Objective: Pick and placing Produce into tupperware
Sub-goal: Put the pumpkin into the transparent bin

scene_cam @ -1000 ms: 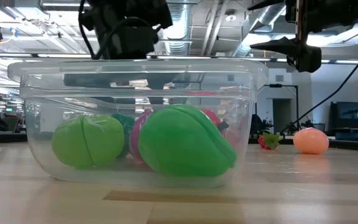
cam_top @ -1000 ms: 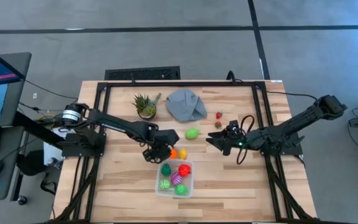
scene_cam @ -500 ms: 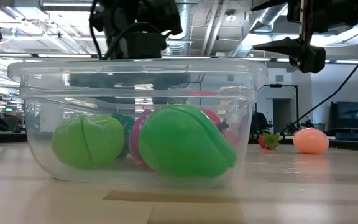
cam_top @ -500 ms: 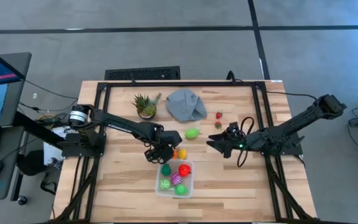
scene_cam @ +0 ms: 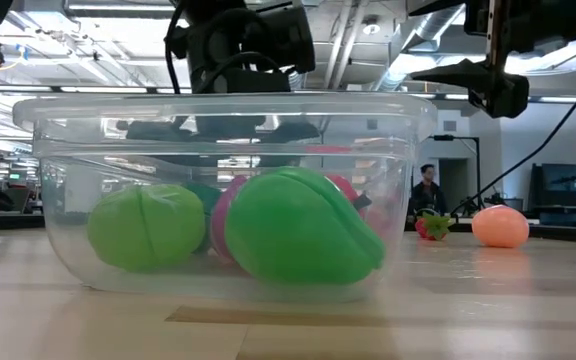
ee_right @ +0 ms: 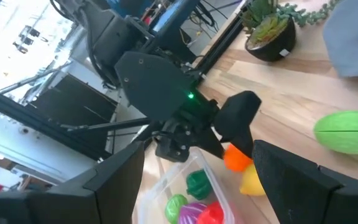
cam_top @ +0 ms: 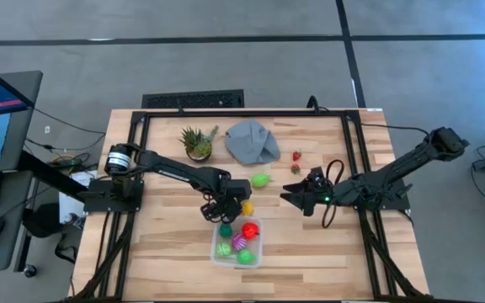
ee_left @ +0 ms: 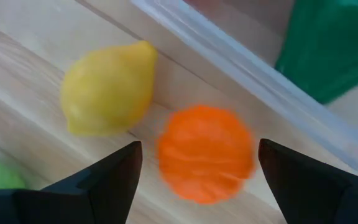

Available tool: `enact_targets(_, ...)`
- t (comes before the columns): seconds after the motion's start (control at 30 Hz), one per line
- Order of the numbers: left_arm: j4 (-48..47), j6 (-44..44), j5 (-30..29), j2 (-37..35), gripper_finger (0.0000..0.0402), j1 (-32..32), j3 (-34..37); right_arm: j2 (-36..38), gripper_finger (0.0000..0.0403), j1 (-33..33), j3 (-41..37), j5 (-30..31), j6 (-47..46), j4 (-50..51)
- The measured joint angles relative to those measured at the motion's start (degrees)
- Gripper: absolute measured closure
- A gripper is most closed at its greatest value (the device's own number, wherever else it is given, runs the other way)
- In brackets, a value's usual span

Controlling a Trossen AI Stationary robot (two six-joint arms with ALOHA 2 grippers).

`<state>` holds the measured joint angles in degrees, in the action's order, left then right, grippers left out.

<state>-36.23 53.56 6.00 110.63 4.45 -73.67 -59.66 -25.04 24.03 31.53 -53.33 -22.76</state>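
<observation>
The clear tupperware [cam_top: 237, 241] sits near the table's front middle and holds several toy fruits: green, red, pink. Just beyond its far rim [ee_left: 247, 62] an orange fruit [ee_left: 205, 154] and a yellow lemon [ee_left: 107, 87] lie on the wood. My left gripper [cam_top: 226, 206] is open above the orange fruit, one finger on each side of it, touching nothing that I can see. A green fruit [cam_top: 261, 180] and two small red ones [cam_top: 296, 156] lie farther back. My right gripper [cam_top: 293, 195] hovers open to the right of the container.
A spiky potted plant [cam_top: 198, 143] and a crumpled grey cloth [cam_top: 253, 140] stand at the table's far side. In the low view a peach-coloured fruit [scene_cam: 499, 226] and a strawberry [scene_cam: 431, 226] lie behind the container, to its right. A person shows in the room beyond.
My left gripper has come down a little and now stands over the orange fruit. The right arm has kept still.
</observation>
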Motion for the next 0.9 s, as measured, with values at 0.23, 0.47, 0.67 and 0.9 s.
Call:
enact_targets(0.23, -0.51, -0.1, 0.86, 0.15, 0.0088, 0.0, -0.59, 0.0, 0.0081, -0.46, 0.02, 0.01, 0.53, 0.1)
enact_targets(0.47, -0.55, -0.26, 1.25, 0.15, 0.0088, -0.02, -0.59, 0.0, 0.0081, -0.44, 0.02, 0.0, 1.24, 0.07)
enact_targets(0.67, -0.55, -0.25, 1.33, 0.15, 0.0101, -0.02, -0.58, 0.0, 0.0081, -0.44, 0.02, 0.0, 1.27, 0.07)
enact_targets(0.9, -0.89, -0.26, 1.3, 0.17, 0.0133, -0.04, -0.16, 0.0, 0.0081, -0.44, 0.02, 0.0, 0.86, 0.01)
